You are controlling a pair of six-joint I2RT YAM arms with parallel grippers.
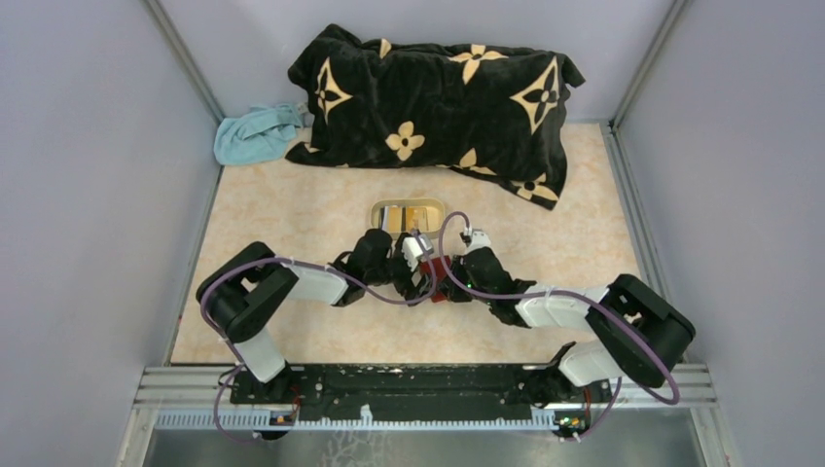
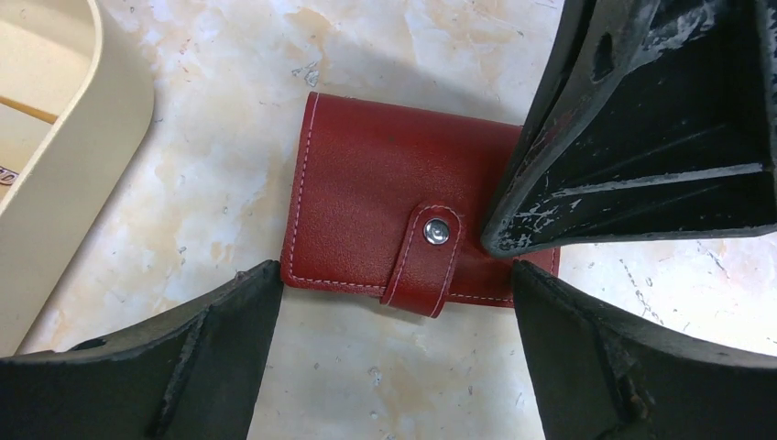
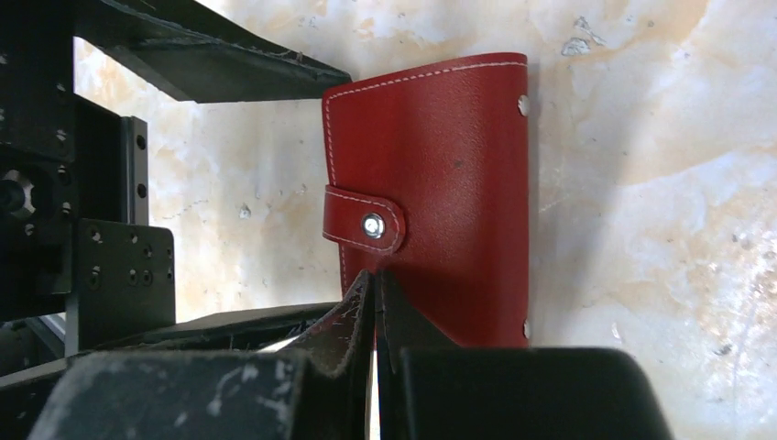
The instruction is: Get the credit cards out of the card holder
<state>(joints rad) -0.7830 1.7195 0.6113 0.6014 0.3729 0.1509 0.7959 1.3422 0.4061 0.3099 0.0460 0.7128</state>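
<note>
Top external view starts at the far left corner with a crumpled blue cloth point(image 1: 255, 133). Beside it a black flower-patterned blanket point(image 1: 438, 102) is heaped along the back wall, its hem covering most of the far edge of the table point(image 1: 263, 214). At mid-table a beige oval tray point(image 1: 377, 212) holds flat orange-yellow and pale pieces that look like credit cards point(image 1: 411, 215), too small to count. Just in front of the tray, the left gripper point(image 1: 416, 284) and the right gripper point(image 1: 459, 284) meet over the card holder point(image 1: 439, 275). Bare marbled surface runs wide on both sides, out to the grey side walls.

Left wrist view puts the tray's rim point(image 2: 82, 156) at the left, with a strip of bare table between it and the card holder point(image 2: 366, 192). The card holder lies flat and closed, its tab point(image 2: 426, 257) snapped down. The left gripper point(image 2: 396, 280) stands wide apart and holds nothing. Its fingers point(image 2: 183, 357) flank the card holder's two near corners, and whether they touch it cannot be judged. The right gripper point(image 2: 495, 240) comes in from the upper right, over the card holder's right end.

Right wrist view shows the right gripper point(image 3: 374, 286) with its fingers pressed together and nothing between them. Its tip is over the red cover just beside the tab point(image 3: 366, 225). Bare table lies open past the card holder's point(image 3: 449, 165) right-hand edge.
</note>
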